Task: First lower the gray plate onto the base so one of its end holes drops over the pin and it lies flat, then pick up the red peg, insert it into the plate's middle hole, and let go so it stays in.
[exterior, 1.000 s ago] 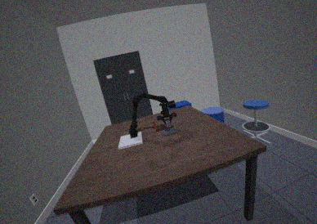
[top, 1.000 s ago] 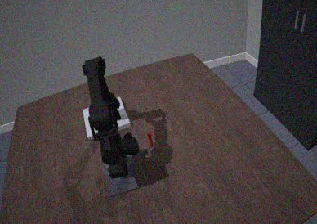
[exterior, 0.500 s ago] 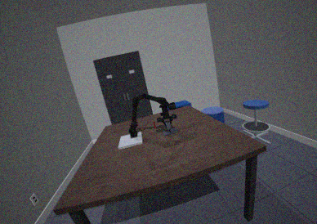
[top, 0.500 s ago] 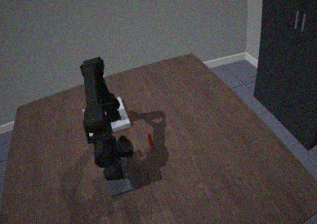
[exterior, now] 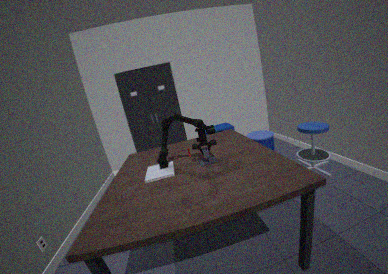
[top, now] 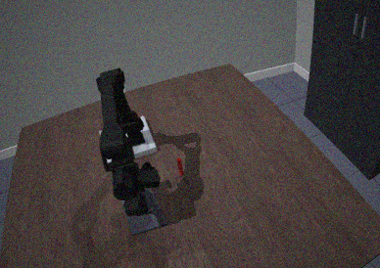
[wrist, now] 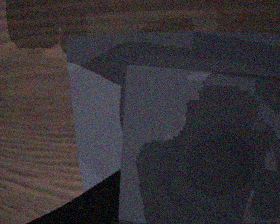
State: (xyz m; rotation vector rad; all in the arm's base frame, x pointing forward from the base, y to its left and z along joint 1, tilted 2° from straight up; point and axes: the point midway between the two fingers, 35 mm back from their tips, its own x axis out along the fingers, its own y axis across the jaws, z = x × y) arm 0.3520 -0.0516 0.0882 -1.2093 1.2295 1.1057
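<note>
My gripper (exterior: 205, 149) is shut on the gray plate (exterior: 206, 154) (wrist: 158, 105), which fills much of the wrist view's right side. The base (top: 143, 223) (wrist: 95, 122) is a bluish-gray slab on the table, under the gripper and partly covered by the plate in the wrist view. The plate appears a little above the base; the exact gap cannot be told. The pin and the plate's holes cannot be made out. The red peg (top: 180, 166) (exterior: 189, 152) is on the table beside the base, apart from the gripper, and does not show in the wrist view.
The arm stands on a white mounting slab (top: 145, 150) (exterior: 160, 172) on the wooden table (top: 274, 193) (exterior: 220, 197). The arm's shadow falls around the peg and over part of the base. A dark cabinet, a blue stool (exterior: 313, 128) and other blue things are beyond the table.
</note>
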